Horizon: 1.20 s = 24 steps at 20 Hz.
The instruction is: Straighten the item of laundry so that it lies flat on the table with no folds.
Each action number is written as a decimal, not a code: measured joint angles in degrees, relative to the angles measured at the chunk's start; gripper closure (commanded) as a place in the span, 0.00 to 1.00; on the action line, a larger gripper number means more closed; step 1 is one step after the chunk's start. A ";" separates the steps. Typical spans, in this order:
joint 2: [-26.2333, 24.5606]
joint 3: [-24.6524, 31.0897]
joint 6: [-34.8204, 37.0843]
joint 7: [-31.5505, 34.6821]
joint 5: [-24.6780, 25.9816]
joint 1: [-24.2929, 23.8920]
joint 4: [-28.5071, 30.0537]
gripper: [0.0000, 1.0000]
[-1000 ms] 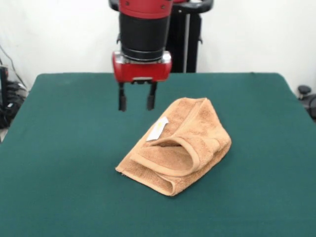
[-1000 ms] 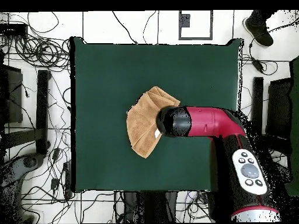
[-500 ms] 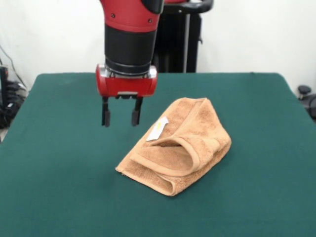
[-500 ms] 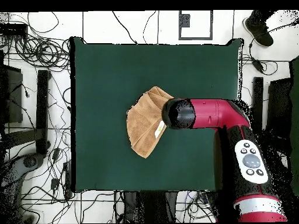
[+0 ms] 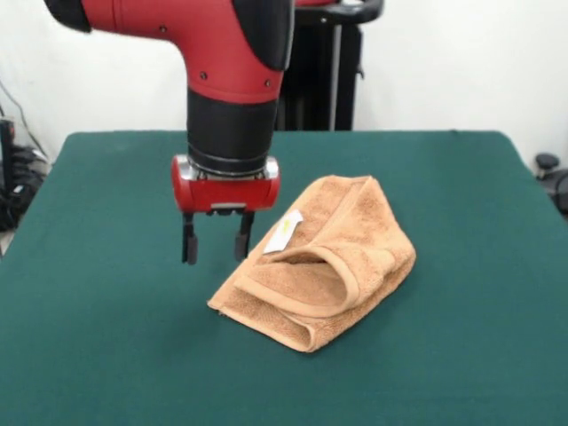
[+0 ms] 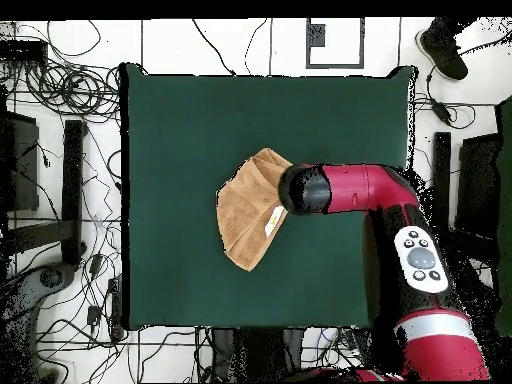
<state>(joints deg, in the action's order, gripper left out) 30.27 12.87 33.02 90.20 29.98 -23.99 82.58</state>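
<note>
Tangled black cables point(image 6: 60, 90) sprawl over the white tiled floor point(image 6: 230, 40) (thickest along one side), a dark shoe point(image 6: 442, 48) rests at a corner, and a black stand point(image 5: 330, 67) rises against the white wall point(image 5: 461, 62).

arm vertical, gripper point(image 5: 214, 248) down, jaws parted

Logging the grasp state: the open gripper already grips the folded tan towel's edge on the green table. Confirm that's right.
Not quite. The gripper is open but holds nothing: the front view shows it hanging beside the folded towel, apart from it, above the green table.
</note>
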 measured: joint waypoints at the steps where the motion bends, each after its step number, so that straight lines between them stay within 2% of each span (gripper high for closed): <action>1: -0.31 0.12 -0.09 0.00 0.01 0.00 -0.07 0.00; 9: -2.43 0.98 -0.21 0.00 0.09 0.88 -0.26 0.00; 24: -2.80 0.98 -0.89 0.00 0.10 5.58 -0.27 0.00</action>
<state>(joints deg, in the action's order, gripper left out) 27.47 13.85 32.13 90.20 30.08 -18.41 82.31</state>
